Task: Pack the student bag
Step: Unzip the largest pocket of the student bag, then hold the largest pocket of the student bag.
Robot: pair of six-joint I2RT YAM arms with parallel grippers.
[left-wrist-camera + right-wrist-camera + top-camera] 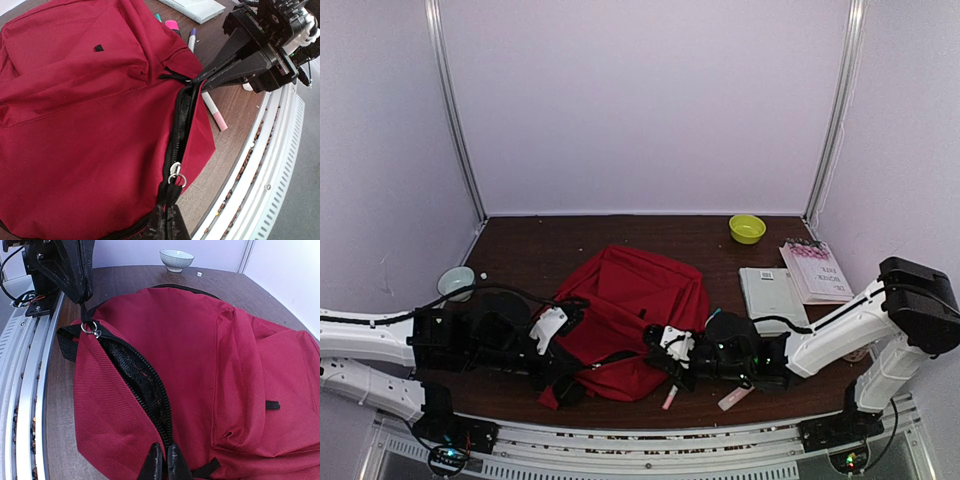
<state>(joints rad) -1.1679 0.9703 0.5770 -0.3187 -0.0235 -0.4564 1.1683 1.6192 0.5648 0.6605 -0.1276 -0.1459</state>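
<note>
The student bag (pixel 640 300) is a dark-red backpack lying flat in the middle of the table. My left gripper (pixel 576 374) is shut on the black zipper pull (pixel 176 197) just behind the silver slider ring (pixel 176 176). My right gripper (pixel 654 345) is shut on the bag's zipper edge (pixel 162 432) at the other end of the zipper. In the right wrist view the zipper (pixel 135 375) gapes a little and shows black lining. The left gripper (pixel 82 295) shows there at the top left. The right gripper (pixel 196 79) shows at the top right of the left wrist view.
A pink pen (pixel 670 398) and a white marker (pixel 735 398) lie near the front edge. A grey notebook (pixel 772 292) and a pink-covered book (pixel 817 270) lie to the right. A yellow-green bowl (pixel 747 228) sits at the back right, a pale bowl (pixel 455 282) at the left.
</note>
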